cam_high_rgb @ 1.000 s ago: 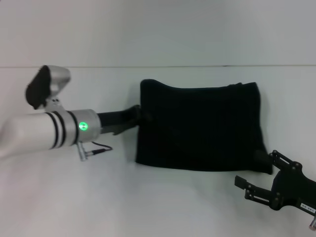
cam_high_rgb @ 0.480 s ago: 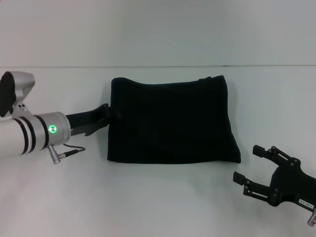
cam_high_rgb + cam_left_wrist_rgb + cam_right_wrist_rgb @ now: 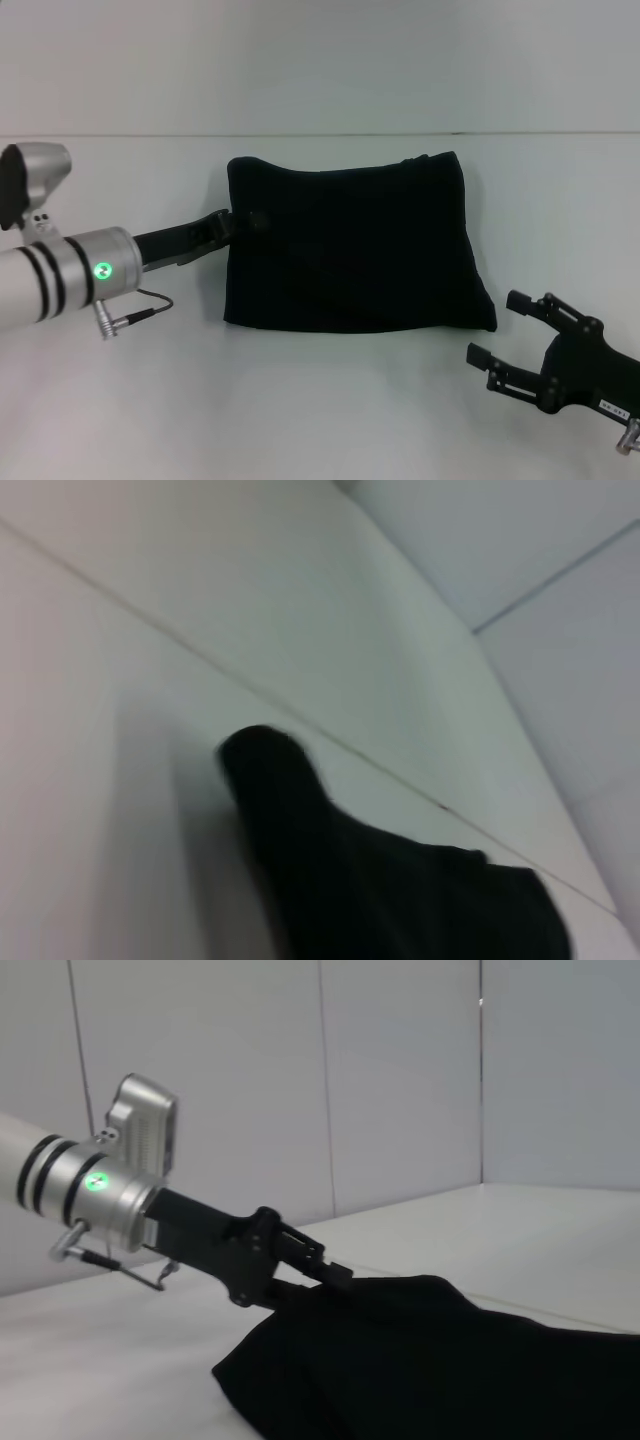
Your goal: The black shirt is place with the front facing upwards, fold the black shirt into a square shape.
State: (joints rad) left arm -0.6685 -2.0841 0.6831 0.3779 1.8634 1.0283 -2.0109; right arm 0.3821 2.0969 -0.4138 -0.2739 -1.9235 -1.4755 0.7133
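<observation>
On the white table [image 3: 320, 400], mid-surface, the black shirt [image 3: 350, 245] lies already folded into a near-square block, its lettering hidden inside; the left gripper [image 3: 232, 226] reaches in low from the shirt's left side with fingers opening to let go of the edge near the far left corner [image 3: 300, 1272]. Near the shirt's front right corner but clear of it, the right gripper [image 3: 503, 332] hangs with fingers spread and nothing held, likely waiting out of the way while the left arm works alone.
</observation>
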